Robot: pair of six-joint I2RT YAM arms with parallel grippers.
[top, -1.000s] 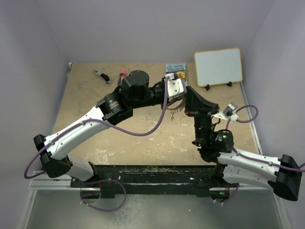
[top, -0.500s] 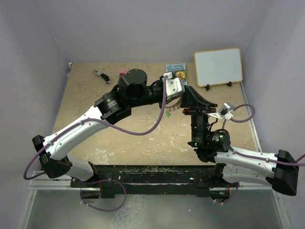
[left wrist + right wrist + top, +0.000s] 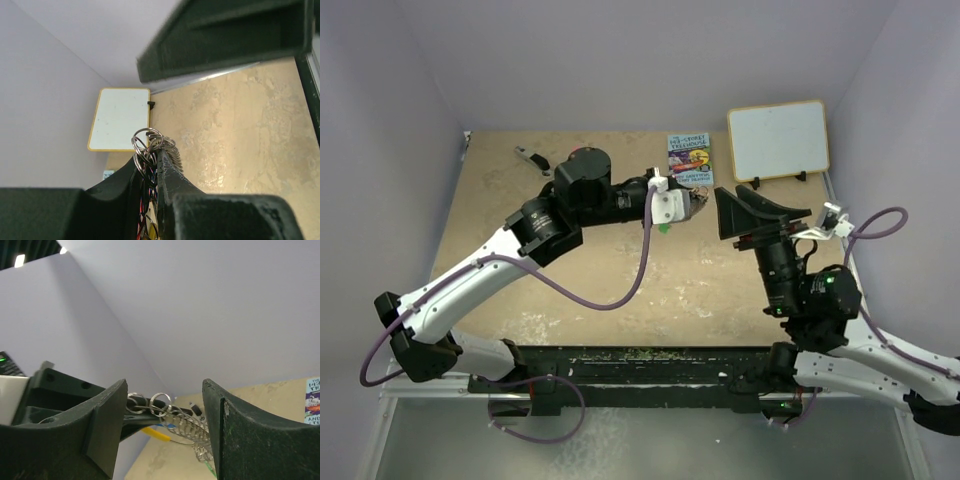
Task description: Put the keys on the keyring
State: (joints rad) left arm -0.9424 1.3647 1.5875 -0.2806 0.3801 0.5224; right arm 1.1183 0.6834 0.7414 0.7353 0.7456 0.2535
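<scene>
My left gripper is shut on the keyring, whose small steel loops stick up above the fingertips. Red and yellow bits of the keys show in the narrow gap between the fingers. From the right wrist, the keyring shows a silvery coiled rim and a yellow stretch, and it hangs from the left fingers. My right gripper stands open, a little way off from the ring, with nothing in it. From above, the left gripper and the right gripper face each other over mid-table. A green key dangles below.
A whiteboard leans at the back right, with a colourful booklet lying left of it. A black-and-silver tool lies at the back left. Purple walls close in the sandy table on three sides.
My right gripper has opened from shut and drawn back to the right, away from the ring. The left arm has shifted slightly left, still holding the keyring.
</scene>
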